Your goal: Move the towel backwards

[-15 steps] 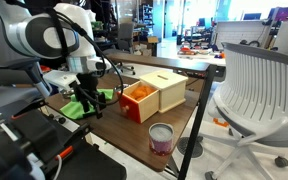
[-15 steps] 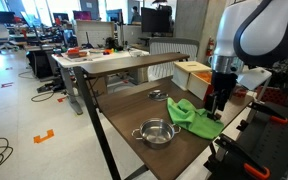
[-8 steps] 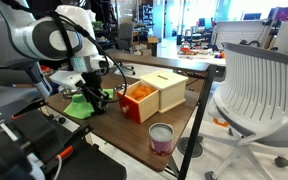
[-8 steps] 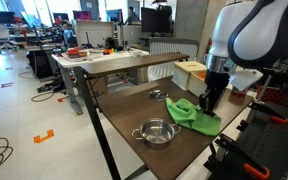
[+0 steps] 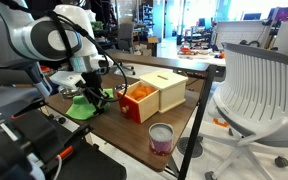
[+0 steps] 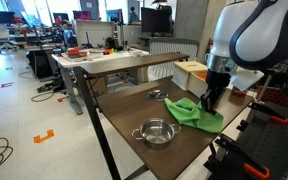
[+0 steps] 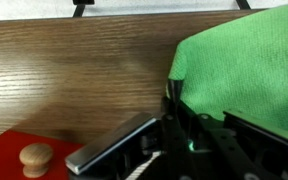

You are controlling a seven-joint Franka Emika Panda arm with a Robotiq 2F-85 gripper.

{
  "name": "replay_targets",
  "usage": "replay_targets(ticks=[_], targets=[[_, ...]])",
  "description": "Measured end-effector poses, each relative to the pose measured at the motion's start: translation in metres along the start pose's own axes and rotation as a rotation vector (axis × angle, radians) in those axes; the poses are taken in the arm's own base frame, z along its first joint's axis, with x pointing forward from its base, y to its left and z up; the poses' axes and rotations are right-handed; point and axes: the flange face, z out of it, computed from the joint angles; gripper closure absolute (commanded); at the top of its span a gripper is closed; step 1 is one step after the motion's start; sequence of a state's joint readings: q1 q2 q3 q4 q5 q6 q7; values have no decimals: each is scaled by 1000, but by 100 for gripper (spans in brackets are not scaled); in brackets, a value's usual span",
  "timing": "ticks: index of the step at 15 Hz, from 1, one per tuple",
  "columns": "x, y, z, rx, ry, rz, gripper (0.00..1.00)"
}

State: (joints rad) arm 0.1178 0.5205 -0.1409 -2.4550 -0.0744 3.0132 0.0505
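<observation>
Leaning down over the table (image 6: 129,108), tool (image 6: 210,103) seemingly pinched on the green towel (image 6: 189,112).

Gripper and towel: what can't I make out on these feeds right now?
- Grip on the towel: in the wrist view the gripper is dark, blurred and cut by the bottom edge; in both exterior views it is too small.
- Towel extent: the wrist view cuts it at the right edge.
</observation>
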Motion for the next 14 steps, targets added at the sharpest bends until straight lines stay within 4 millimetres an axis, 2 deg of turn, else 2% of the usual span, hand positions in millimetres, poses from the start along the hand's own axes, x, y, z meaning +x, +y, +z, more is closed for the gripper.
replay_targets(ticks=[2,5,11,14], targets=[[-5,-3,-6,4,25,-13,98],[-9,-8,-31,15,92,-24,98],[-9,-6,-110,41,239,-9,98],[-4,-5,-142,52,308,7,98]])
